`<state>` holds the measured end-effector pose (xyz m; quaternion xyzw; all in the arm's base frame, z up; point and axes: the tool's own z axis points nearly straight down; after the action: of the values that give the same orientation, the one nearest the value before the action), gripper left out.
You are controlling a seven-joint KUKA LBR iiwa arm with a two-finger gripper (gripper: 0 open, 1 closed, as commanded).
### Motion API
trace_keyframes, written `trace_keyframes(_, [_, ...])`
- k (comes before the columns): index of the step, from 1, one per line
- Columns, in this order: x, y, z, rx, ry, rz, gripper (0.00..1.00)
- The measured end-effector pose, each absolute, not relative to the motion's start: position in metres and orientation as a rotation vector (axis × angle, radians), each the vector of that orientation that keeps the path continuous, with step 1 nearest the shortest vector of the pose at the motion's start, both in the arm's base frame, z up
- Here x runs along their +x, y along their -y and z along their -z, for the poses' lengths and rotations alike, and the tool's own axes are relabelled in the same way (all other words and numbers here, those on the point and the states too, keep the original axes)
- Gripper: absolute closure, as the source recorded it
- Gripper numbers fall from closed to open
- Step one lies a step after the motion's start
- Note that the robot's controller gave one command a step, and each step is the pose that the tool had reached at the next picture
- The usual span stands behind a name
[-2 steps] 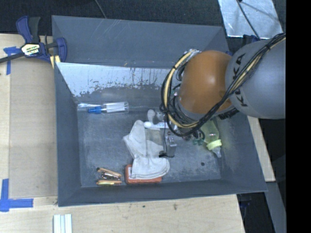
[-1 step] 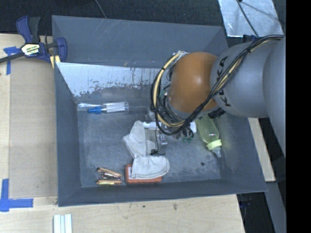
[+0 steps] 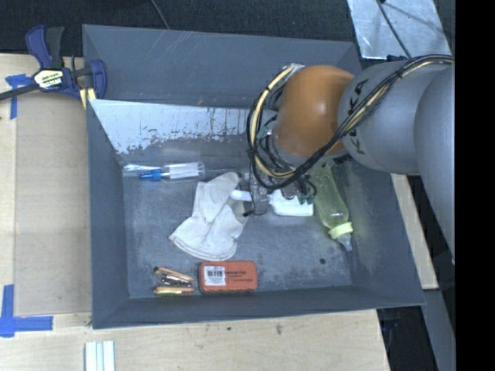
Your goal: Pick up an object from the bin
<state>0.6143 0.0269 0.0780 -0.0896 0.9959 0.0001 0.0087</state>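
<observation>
Lying just left of jaws, edge beneath them — white crumpled cloth, bin centre.

Grey arm, orange cover, black-yellow cables

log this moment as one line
gripper: low at white cloth's right edge, mid bin | cloth: lying down, not lifted | nearby: green bottle right, orange box front
</observation>
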Motion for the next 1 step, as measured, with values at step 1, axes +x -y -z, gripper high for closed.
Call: trace_keyframes(1, [0.6143, -0.0269, -0.0779, -0.279, -3.112, -0.001, 1.0])
